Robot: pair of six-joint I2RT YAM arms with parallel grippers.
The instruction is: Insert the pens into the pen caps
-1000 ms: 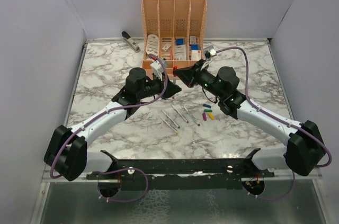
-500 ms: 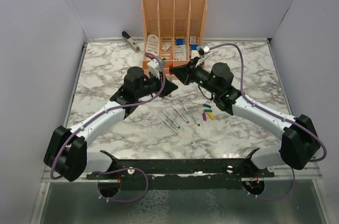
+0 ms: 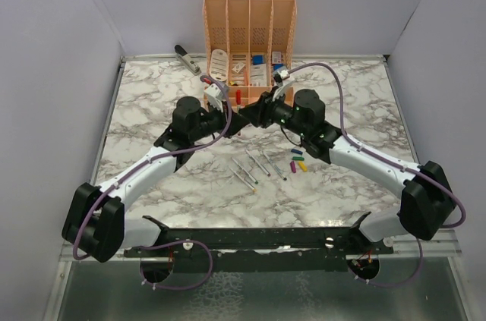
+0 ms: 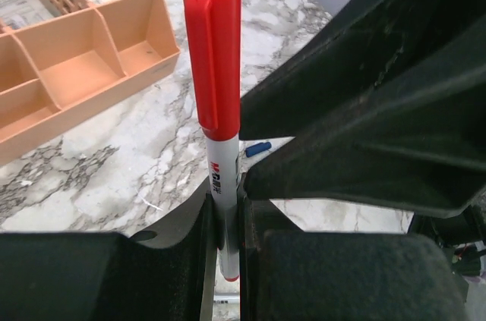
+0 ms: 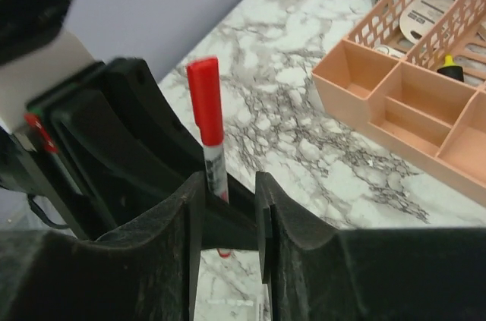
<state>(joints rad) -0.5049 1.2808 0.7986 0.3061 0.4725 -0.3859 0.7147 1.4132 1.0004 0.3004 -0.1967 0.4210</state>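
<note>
My left gripper [image 3: 232, 119] is shut on the white body of a pen [image 4: 222, 173] and holds it upright, with a red cap [image 4: 212, 33] seated on its top end. The capped pen also shows in the top view [image 3: 238, 97] and the right wrist view [image 5: 206, 105]. My right gripper [image 3: 248, 114] is open right beside it, its jaws apart with the pen just beyond the gap [image 5: 228, 207]. Several uncapped pens [image 3: 254, 166] lie on the marble table. Loose caps [image 3: 298, 160] in several colours lie to their right, and a blue one shows in the left wrist view [image 4: 258, 148].
A peach desk organizer [image 3: 249, 33] with small boxes stands at the back centre, its low front trays [image 5: 410, 101] close behind the grippers. A black-and-silver stapler [image 3: 186, 58] lies at the back left. Grey walls close in both sides.
Both grippers have shifted left, the left one also slightly toward the organizer. The right gripper has stayed close against the left one, and the red-capped pen now stands out above them.
</note>
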